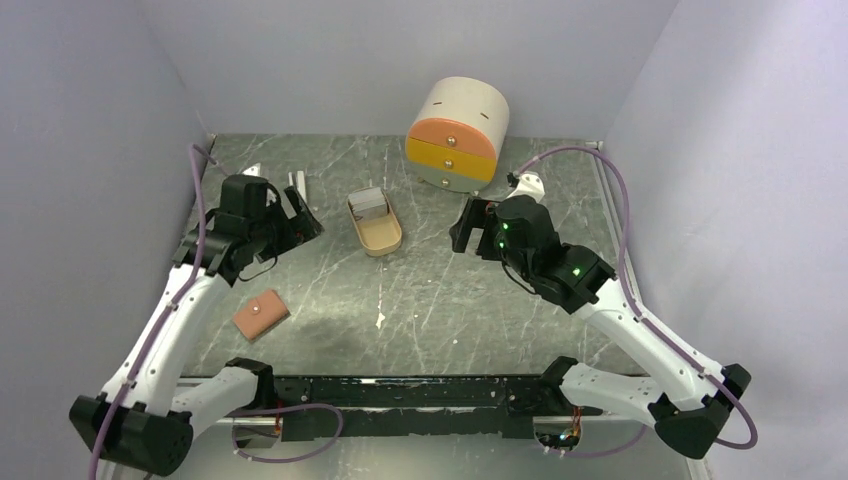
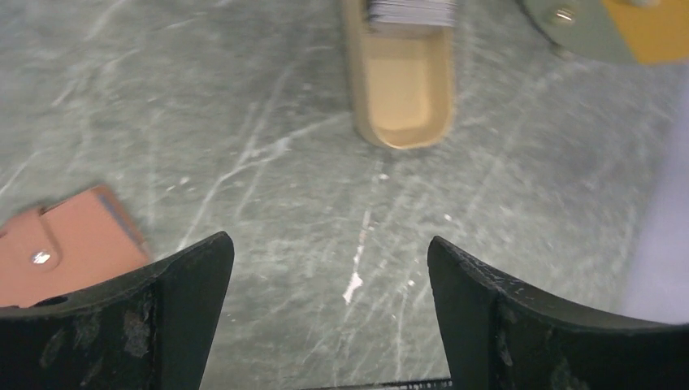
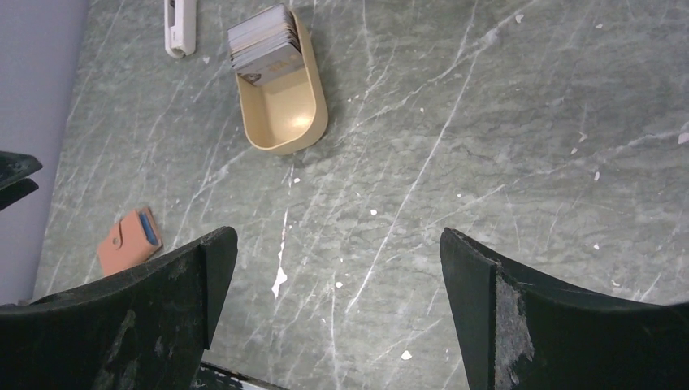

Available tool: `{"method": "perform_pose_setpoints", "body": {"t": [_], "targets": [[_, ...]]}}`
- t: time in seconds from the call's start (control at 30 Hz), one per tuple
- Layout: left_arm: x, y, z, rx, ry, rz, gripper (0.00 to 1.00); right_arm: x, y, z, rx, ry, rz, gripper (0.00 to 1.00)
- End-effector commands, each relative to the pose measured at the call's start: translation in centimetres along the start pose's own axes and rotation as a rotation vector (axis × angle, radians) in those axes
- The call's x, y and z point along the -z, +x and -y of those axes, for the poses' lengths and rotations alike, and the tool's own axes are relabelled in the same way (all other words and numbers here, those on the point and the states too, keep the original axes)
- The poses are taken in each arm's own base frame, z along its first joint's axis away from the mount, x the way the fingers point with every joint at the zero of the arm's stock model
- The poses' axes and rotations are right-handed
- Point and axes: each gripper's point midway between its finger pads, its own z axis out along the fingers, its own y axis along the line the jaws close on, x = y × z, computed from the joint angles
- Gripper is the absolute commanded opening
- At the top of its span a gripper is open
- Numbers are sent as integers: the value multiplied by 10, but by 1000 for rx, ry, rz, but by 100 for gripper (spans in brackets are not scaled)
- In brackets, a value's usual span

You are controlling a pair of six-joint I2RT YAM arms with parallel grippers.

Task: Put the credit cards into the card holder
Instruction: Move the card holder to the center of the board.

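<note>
The credit cards are a greyish stack lying in the far end of a beige oval tray at the table's middle back. They also show in the right wrist view and, blurred, at the top of the left wrist view. The salmon-pink card holder lies shut with its snap button up at the near left, seen also in the left wrist view and the right wrist view. My left gripper is open and empty, left of the tray. My right gripper is open and empty, right of the tray.
A round cream drawer unit with orange and yellow fronts stands at the back, right of centre. A small white block lies near the back left, behind the left gripper. Grey walls close in the table on three sides.
</note>
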Motion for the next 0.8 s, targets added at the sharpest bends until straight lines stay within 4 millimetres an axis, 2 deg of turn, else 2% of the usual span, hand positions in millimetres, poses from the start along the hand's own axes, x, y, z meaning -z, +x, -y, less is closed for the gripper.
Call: {"method": "perform_pose_setpoints", "body": {"t": [0.0,0.1,0.23,0.47,0.63,0.77], "targets": [[-4,-5,-57,141,-372,42,92,3,-12,-3,1,6,31,100],[-11,8,-86,216,-525,0,88,4,-12,-3,0,2,31,100],[-18,26,-120,365,-626,-34,83,4,-9,-1,1,-2,35,100],[-12,51,-186,577,-884,21,89,7,-9,-4,-2,-27,40,100],[-11,62,-212,688,-936,43,90,7,-6,-6,-2,-49,36,100],[-26,68,-227,664,-945,41,92,5,-8,-4,14,-37,42,100]]}}
